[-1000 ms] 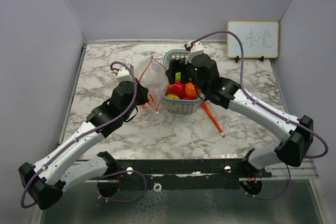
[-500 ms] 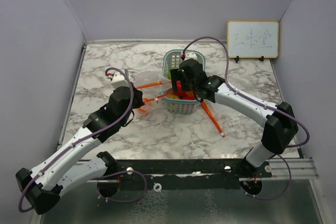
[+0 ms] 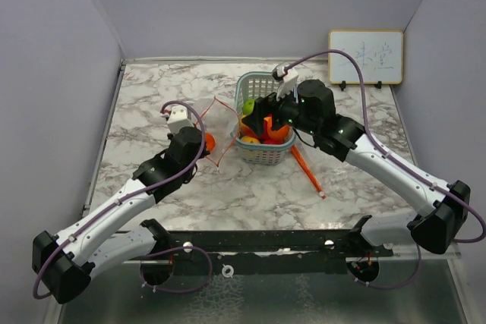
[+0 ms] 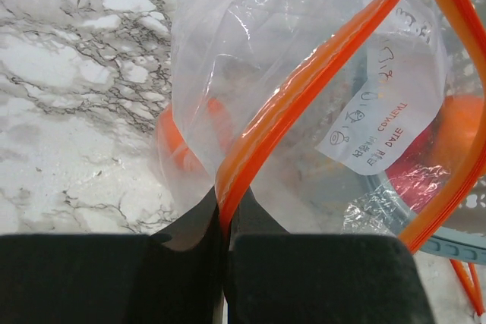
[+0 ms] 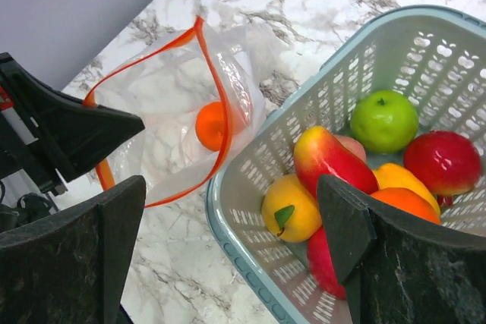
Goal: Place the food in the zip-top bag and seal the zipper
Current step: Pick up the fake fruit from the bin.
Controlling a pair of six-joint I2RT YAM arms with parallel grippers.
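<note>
Right gripper [image 3: 262, 121] has drawn back above the pale teal plastic lattice basket [image 3: 266, 158] since half a second ago.

Top view: clear zip-top bag with orange zipper [image 3: 220, 119] sits against the basket's left side. Zipper line runs near-to-far, mouth facing the basket. Bare marble table [image 3: 152, 89] lies to the left.

Left wrist: left gripper [image 4: 225, 221] pinches the zipper edge, jaws pressed together.

Right wrist: fingers spread wide, holding nothing. One orange toy fruit [image 5: 209, 125] is inside the bag; remaining glossy toy fruits [image 5: 334, 161] are in the basket.

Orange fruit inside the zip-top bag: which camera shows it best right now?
Right wrist view: the orange fruit shows round and sharp inside the zip-top bag. Top external shows it only as a small orange spot. Left wrist shows a blurred orange patch behind crinkled plastic.
</note>
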